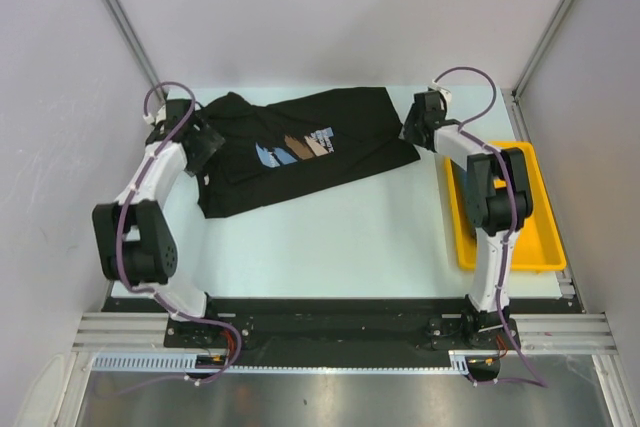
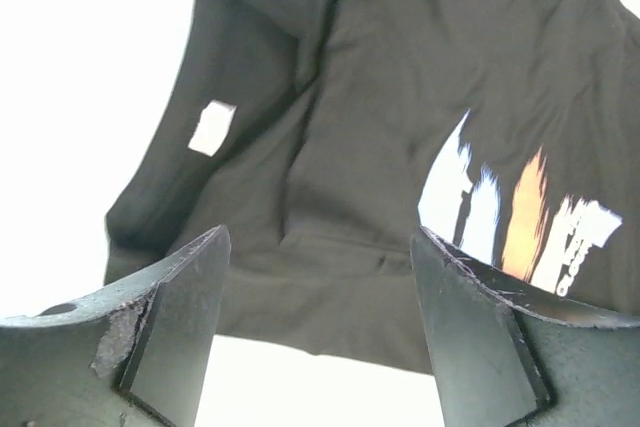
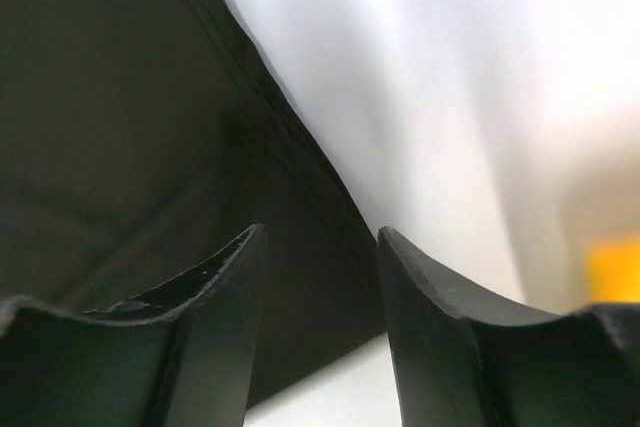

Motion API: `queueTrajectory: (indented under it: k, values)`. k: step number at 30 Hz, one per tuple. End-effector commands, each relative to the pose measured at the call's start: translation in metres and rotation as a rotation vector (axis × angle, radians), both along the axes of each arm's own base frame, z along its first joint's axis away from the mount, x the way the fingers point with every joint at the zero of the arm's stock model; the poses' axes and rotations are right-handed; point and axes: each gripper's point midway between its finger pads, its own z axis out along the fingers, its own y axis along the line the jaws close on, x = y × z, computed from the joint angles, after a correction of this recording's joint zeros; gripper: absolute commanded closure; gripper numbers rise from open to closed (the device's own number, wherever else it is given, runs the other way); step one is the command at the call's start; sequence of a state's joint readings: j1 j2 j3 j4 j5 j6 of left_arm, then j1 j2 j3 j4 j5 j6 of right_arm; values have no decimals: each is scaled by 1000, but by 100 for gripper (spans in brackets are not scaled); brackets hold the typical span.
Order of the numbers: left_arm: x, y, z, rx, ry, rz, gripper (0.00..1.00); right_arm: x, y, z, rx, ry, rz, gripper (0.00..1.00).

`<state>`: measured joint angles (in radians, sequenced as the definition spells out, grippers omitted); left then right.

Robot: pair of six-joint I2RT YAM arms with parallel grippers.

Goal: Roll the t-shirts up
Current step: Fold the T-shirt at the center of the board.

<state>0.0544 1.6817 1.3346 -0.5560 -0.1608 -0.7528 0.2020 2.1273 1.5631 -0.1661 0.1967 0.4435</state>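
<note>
A black t-shirt (image 1: 345, 127) with a blue, brown and white chest print (image 1: 295, 147) lies spread flat across the far half of the table. My left gripper (image 1: 207, 142) hovers at the shirt's left end. In the left wrist view the left gripper (image 2: 320, 237) is open, with the t-shirt (image 2: 380, 97) and its white label (image 2: 212, 127) lying beyond the jaws, apart from them. My right gripper (image 1: 412, 129) is at the shirt's right edge. In the right wrist view the right gripper (image 3: 320, 232) is also open, over the t-shirt's (image 3: 120, 127) corner, gripping nothing.
A yellow tray (image 1: 548, 239) sits at the right side of the table, under the right arm's elbow, and shows as a yellow patch (image 3: 612, 267) in the right wrist view. Grey walls close in the table on the left, right and back.
</note>
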Motion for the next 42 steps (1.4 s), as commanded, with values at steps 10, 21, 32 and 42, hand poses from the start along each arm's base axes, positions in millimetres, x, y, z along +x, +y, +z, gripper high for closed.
queueTrajectory:
  k: [10,21,32,42]
  values:
    - [-105,-21,-13,-175,-109,109,32,-63,-22,-11,108,131,-68,50]
    - [-116,-10,-55,-168,-43,206,36,-55,-16,-43,178,154,-65,51]
    - [-119,5,-82,-124,35,273,42,-52,-23,-49,161,153,-79,54]
    - [-125,12,-104,-84,106,297,46,-50,-24,-46,157,141,-73,65]
